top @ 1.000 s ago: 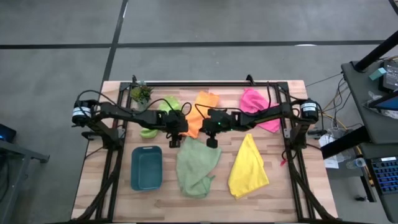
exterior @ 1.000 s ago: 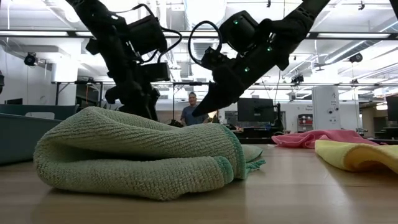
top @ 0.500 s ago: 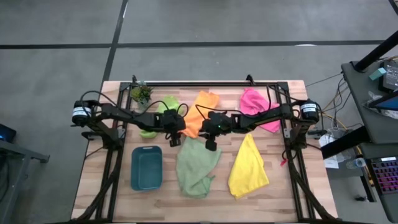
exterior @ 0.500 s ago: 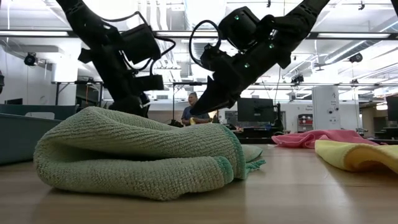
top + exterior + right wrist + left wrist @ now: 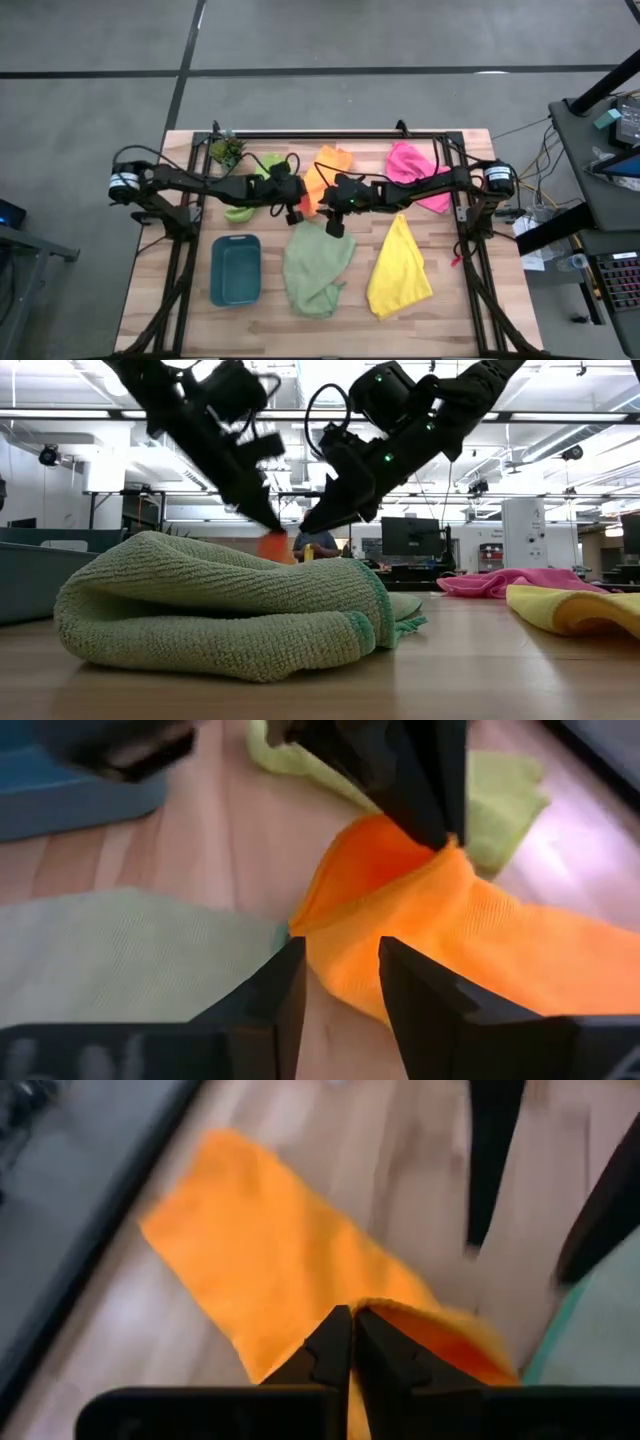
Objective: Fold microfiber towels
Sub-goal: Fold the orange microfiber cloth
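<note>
Both grippers meet over the orange towel [image 5: 322, 178] at the tabletop's [image 5: 460, 300] middle: the left gripper [image 5: 350, 1342] has pinched its near corner, lifting it into a peak, probably to start a fold. Just beside it, the right gripper [image 5: 340, 978] hangs with fingers parted, empty, above the same corner.

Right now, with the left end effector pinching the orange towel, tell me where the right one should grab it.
Grip the orange towel at the free hem beside the corner lifted by the left end effector. Come from the sage towel side, where the right end effector hangs open: that edge is raised.
</note>
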Motion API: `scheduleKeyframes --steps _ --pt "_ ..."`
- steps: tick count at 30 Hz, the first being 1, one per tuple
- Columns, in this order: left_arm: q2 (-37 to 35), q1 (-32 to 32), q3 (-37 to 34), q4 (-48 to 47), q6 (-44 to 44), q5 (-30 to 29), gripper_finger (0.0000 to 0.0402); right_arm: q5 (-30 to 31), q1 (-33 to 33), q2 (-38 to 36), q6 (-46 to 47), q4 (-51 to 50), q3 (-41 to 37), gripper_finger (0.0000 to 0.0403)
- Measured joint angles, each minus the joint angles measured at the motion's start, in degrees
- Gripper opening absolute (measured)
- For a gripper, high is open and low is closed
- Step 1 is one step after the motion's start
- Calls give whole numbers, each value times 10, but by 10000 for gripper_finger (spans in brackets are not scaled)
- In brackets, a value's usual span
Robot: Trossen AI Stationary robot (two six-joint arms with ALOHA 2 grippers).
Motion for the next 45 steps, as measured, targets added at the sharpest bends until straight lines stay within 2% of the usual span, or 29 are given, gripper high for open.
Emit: scheduleKeyframes --steps 7,14,19,22,29,35,38,41,45 --pt "-45 0 29 -4 0 -4 0 25 2 -21 -6 -4 1 107" --pt "-98 0 68 -2 9 -63 0 32 1 -62 -29 -45 1 100" --pt "-153 -2 87 1 17 -65 0 122 2 -103 -46 -102 0 102" --pt "-181 -2 85 33 7 -65 0 142 1 -119 -46 -111 -7 101" --pt "-203 -2 67 123 -15 -71 0 124 30 -111 -104 -25 -26 98" --pt "-177 -2 65 155 -31 -74 0 129 65 -81 -151 176 -76 94" --pt "-155 -2 65 164 -46 -74 0 132 67 -73 -155 233 -95 93" --pt "-133 -2 65 169 -48 -75 0 140 65 -72 -147 226 -103 95" --pt "-102 -2 65 166 -62 -75 0 193 61 -71 -126 210 -105 94"
